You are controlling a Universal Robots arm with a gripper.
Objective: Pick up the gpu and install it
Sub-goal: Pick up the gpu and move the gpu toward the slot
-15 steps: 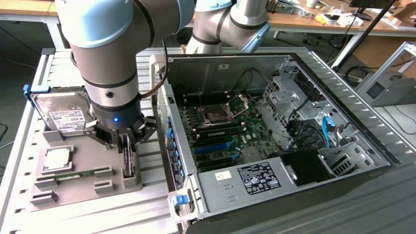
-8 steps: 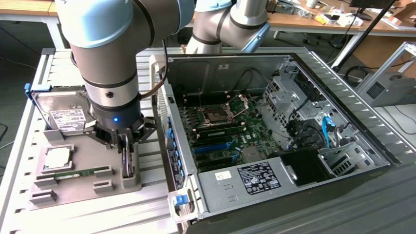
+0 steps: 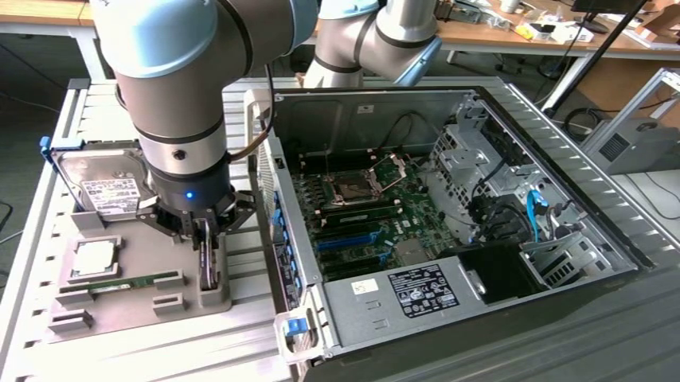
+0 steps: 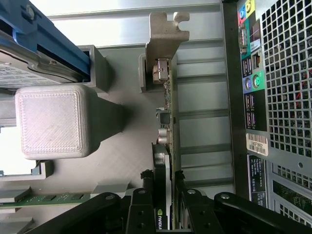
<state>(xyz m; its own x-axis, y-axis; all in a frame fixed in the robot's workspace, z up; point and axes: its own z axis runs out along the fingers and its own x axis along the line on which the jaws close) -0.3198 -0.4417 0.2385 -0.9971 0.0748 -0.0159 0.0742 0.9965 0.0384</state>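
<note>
The gpu stands on edge in a slot of the grey holder tray, at the exterior view's left of the open computer case. My gripper reaches straight down onto it. In the wrist view the gpu is a thin dark card with its silver bracket at the far end. My gripper has one black finger pressed on each side of the card, shut on it. The card still sits in the tray.
On the same tray lie a silver hard drive, a processor chip and a green memory stick. A raised grey block stands beside the card. The case's rear panel is close on the other side.
</note>
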